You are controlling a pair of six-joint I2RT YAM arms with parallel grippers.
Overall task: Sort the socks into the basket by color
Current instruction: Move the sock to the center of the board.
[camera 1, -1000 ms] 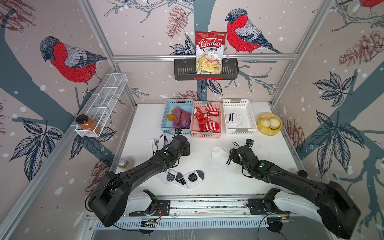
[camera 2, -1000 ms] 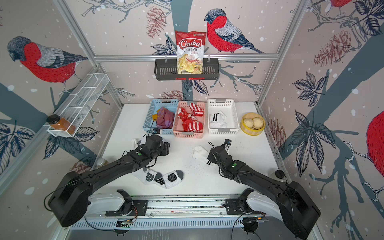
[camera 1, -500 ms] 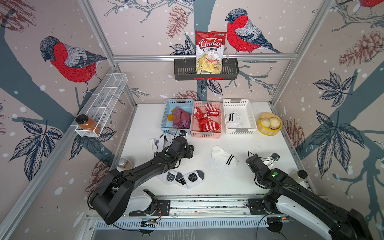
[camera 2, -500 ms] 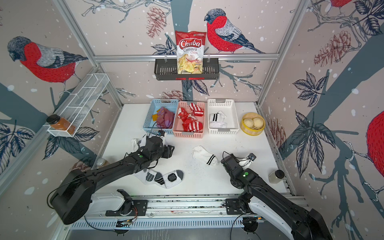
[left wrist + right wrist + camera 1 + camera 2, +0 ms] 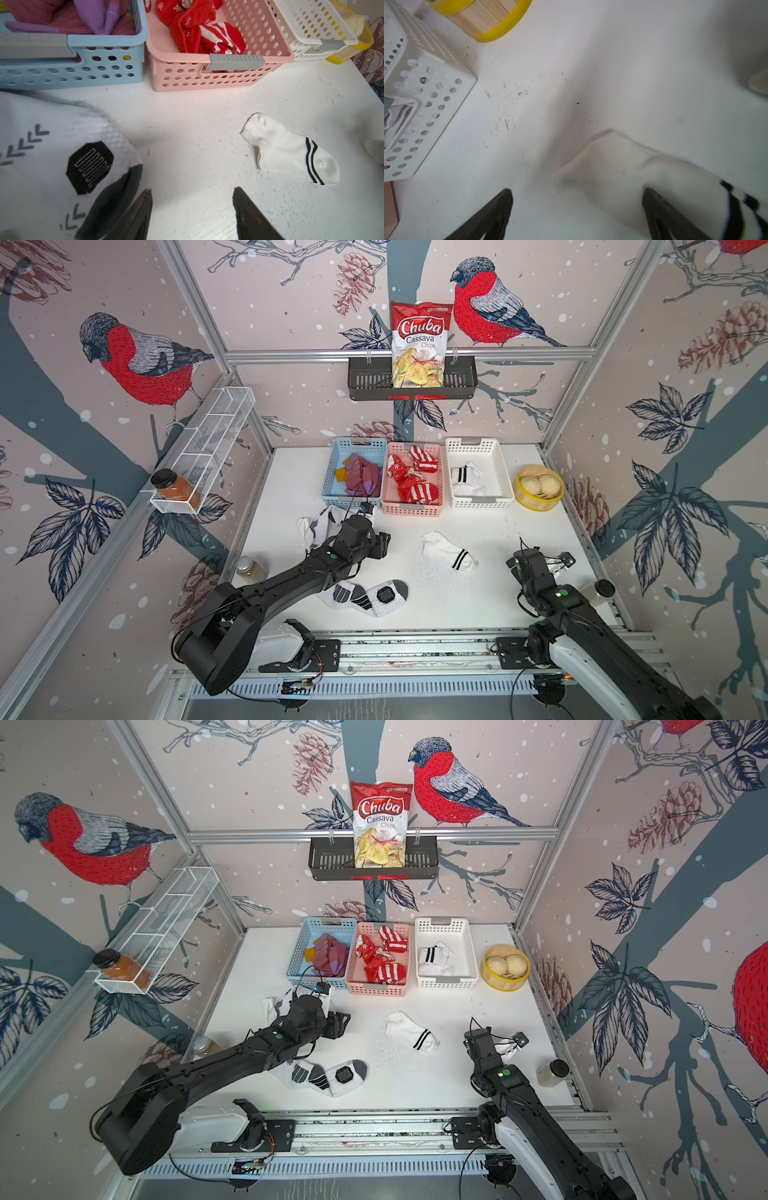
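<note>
One white tabletop [image 5: 478, 614] carries the socks and baskets. Along its far edge stand a pale blue perforated plastic basket [image 5: 332, 472] holding the maroon-purple socks [image 5: 363, 477], a pink perforated basket [image 5: 411, 508] holding the red-and-white socks [image 5: 411, 485], and a white perforated basket [image 5: 505, 472] with a few white ones. Other white socks lie loose: two grey-patched socks [image 5: 370, 595] beside the left arm, a grey-marked sock [image 5: 316, 524] behind it, a black-striped ankle sock [image 5: 449, 556] mid-table, and a second striped white sock [image 5: 623, 166] under the right gripper [image 5: 577, 189]. That gripper's jaws stand wide and empty, one finger above the fabric. The left gripper [image 5: 192, 190] is likewise spread, holding nothing. The right arm looks ready to pick. It should centre across the sock, press to the table, pinch a thick fold, and lift clear before heading for the white basket.
</note>
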